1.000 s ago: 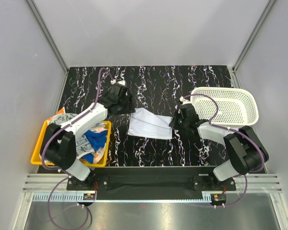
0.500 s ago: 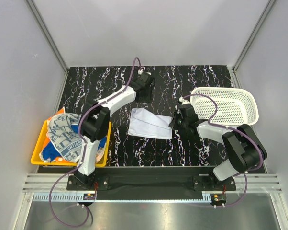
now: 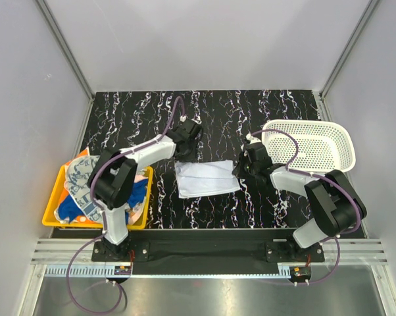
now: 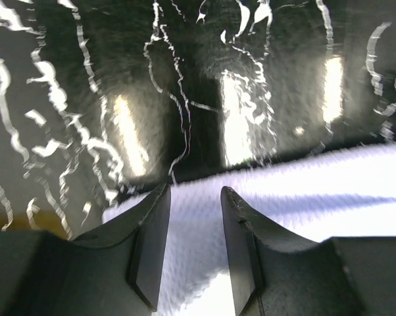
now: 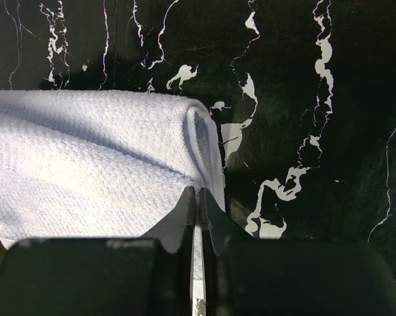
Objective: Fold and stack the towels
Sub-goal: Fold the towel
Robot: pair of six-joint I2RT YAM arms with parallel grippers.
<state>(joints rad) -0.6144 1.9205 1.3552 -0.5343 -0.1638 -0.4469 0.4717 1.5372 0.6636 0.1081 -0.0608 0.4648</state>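
Yellow bin (image 3: 53,220), near left: spare towels (image 3: 86,181) heaped inside. White towel (image 3: 206,178) mid-table, lying squarer than a second ago. Right gripper (image 5: 197,192) clamped on its right edge. Left gripper (image 4: 193,192), arrived from beyond far edge, fingers apart but narrowing over far-left corner; fold likely being straightened. Finger gaps visible in wrist views only.

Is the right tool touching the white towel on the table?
Touching. In the right wrist view the right tool is shut on the folded edge of the white towel, and a strip of cloth shows between its fingers.
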